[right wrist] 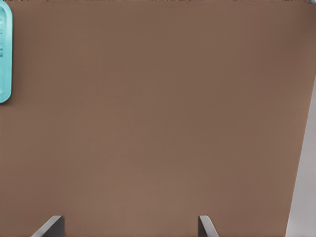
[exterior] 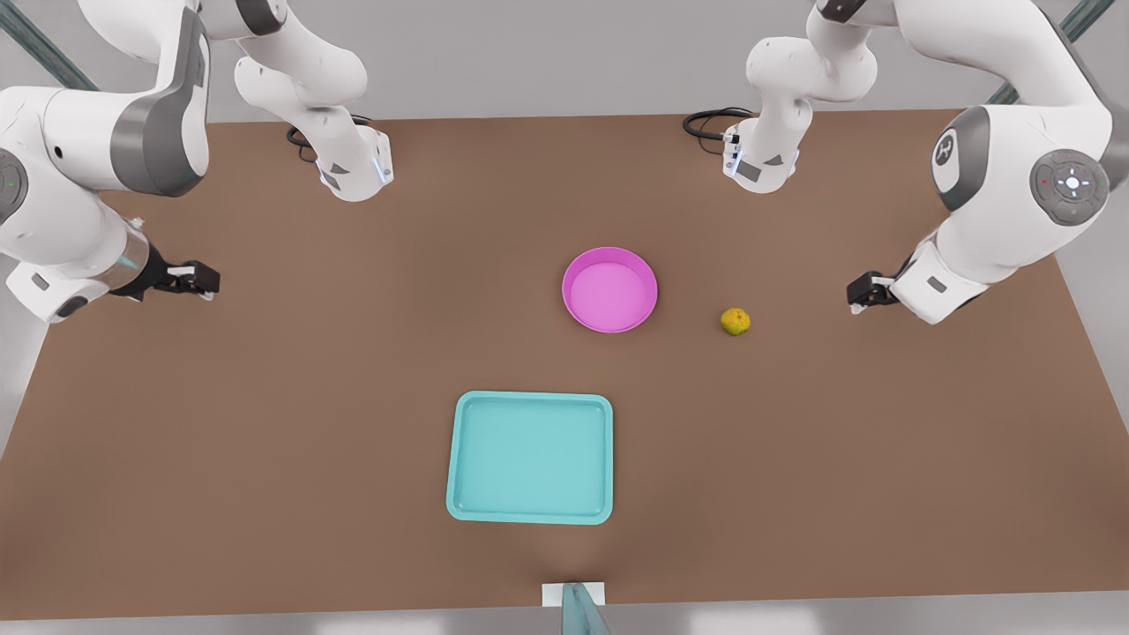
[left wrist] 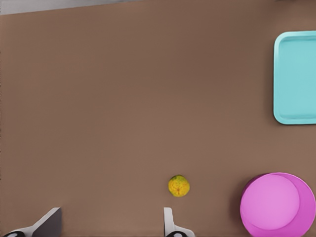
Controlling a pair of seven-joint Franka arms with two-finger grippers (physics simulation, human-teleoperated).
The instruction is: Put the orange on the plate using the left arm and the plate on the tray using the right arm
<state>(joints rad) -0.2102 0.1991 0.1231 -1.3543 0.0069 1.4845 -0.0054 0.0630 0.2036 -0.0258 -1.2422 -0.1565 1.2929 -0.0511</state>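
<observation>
I read the front view from its left to its right. At about 9 o'clock of the bench (exterior: 265, 423) I see the right gripper (exterior: 201, 280), hanging over bare brown surface well apart from every object; its arm waits. In the right wrist view the two fingers (right wrist: 52, 226) stand apart with nothing between them, and a corner of the tray (right wrist: 4, 59) shows at the frame's edge.

Near the bench's centre, toward 6 o'clock, lies the tray (exterior: 531, 457), light teal, rectangular, flat on the bench and holding nothing. From the tray, the plate (exterior: 609, 289) sits at about 1 o'clock, a magenta-pink dish upright on the bench, apart from the tray. At about 4 o'clock of the plate, near but not touching it, rests the orange (exterior: 736, 321), yellow-orange with greenish patches, on the bench itself and not on the plate.

At about 3 o'clock of the bench I see the left gripper (exterior: 860, 293), apart from the orange, which lies between it and the plate. In the left wrist view its fingers (left wrist: 169, 222) are spread apart and grip nothing; the orange (left wrist: 178, 185) lies just beyond one fingertip, with the plate (left wrist: 277, 204) and the tray (left wrist: 296, 78) farther off.
</observation>
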